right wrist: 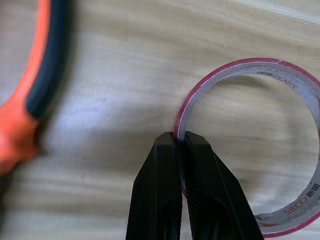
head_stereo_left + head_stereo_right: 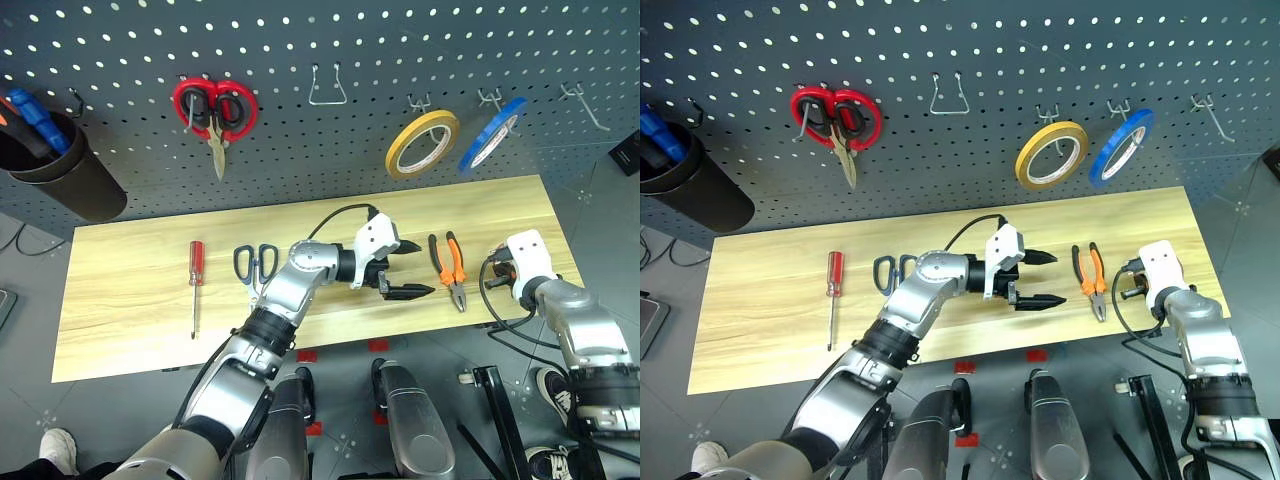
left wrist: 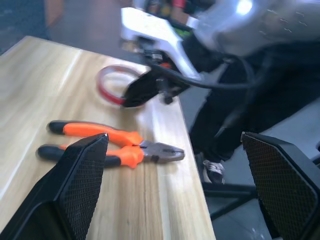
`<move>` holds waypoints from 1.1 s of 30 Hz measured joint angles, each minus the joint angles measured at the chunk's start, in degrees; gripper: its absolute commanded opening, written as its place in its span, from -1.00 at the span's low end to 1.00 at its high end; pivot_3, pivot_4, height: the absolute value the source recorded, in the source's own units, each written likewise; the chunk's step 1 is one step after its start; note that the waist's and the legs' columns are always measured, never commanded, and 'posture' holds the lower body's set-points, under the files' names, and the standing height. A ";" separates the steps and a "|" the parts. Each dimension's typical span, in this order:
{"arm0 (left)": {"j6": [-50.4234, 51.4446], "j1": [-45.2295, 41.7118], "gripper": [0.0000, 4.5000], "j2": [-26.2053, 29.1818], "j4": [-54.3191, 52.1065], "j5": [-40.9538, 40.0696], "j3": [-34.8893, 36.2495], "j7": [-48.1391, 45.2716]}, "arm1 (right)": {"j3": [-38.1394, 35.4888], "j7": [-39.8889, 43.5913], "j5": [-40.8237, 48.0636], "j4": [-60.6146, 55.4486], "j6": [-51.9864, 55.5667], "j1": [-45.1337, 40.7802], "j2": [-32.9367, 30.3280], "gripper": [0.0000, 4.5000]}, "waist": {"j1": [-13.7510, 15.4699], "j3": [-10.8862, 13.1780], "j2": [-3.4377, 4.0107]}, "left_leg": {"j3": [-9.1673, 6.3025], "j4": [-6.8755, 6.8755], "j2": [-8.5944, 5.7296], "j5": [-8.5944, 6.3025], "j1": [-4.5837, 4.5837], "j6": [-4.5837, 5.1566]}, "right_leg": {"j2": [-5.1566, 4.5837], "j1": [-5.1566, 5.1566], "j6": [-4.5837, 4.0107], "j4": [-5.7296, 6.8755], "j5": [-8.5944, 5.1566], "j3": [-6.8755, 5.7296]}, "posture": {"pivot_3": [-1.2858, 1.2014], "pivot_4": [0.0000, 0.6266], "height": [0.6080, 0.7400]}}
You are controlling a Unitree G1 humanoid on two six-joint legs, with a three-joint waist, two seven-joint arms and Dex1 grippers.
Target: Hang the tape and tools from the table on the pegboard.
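Note:
The thin red tape (image 1: 248, 65) lies flat on the light wood table (image 2: 140, 290) near its right end, and my right gripper (image 1: 181, 137) is shut on its rim. The tape (image 3: 107, 88) also shows in the left wrist view, under the right gripper's black fingers (image 3: 145, 89). My left gripper (image 2: 426, 268) hangs open over the table's middle, pointing right at the orange-and-black pliers (image 2: 450, 266). To its left lie the dark-handled scissors (image 2: 256, 264) and the red-handled screwdriver (image 2: 196, 264). The grey pegboard (image 2: 330, 150) rises behind the table.
On the pegboard hang red-handled scissors (image 2: 215, 105), a yellow tape ring (image 2: 423, 143) and a blue tape ring (image 2: 492, 132). A black cup (image 2: 70, 175) with screwdrivers sits at its left. Bare hooks (image 2: 328, 88) stand in the middle and at the far right (image 2: 585, 103).

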 measured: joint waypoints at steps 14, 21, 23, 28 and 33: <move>6.02 3.50 1.00 -1.48 -15.56 -1.05 3.12 14.06 | 0.33 -15.14 -18.13 1.74 -38.70 3.35 -3.62 -0.99 | 0.12 -5.67 0.18 | -0.01 -0.01 -0.18 0.16 -0.02 -0.08 | 0.12 0.12 0.09 -0.10 0.08 0.00 | -0.20 -0.27 1.00; 2.07 -2.49 1.00 -2.93 -7.83 -1.11 3.06 13.80 | 0.71 -18.43 -20.10 14.35 -44.84 -6.51 -3.74 -0.99 | -0.30 -6.12 0.21 | 0.07 -0.04 -0.12 0.17 -0.01 -0.05 | 0.21 0.09 0.09 -0.09 0.08 0.01 | -0.21 -0.29 1.00; 0.71 -4.47 1.00 -3.89 -5.00 -1.11 3.06 13.68 | 0.96 -18.51 -20.12 20.17 -46.60 -10.72 -3.74 -0.99 | -0.43 -6.12 0.22 | 0.12 -0.02 -0.17 0.18 -0.01 -0.03 | 0.18 0.09 0.09 -0.07 0.08 0.04 | -0.21 -0.28 1.00; -1.99 -7.40 1.00 -6.19 -1.01 -1.12 2.95 13.45 | 1.40 -18.60 -20.08 29.87 -51.15 -18.06 -4.10 -0.99 | -0.90 -6.13 0.22 | 0.13 -0.03 -0.13 0.18 -0.02 -0.01 | 0.18 0.11 0.09 -0.08 0.09 0.00 | -0.21 -0.26 1.00; -2.89 -8.32 1.00 -6.98 1.19 -1.11 2.90 13.25 | 1.60 -16.64 -17.85 38.00 -52.34 -21.75 -3.72 -0.86 | -1.81 -6.13 0.22 | 0.19 -0.02 -0.13 0.18 -0.03 0.00 | 0.18 0.10 0.09 -0.05 0.09 0.05 | -0.20 -0.24 1.00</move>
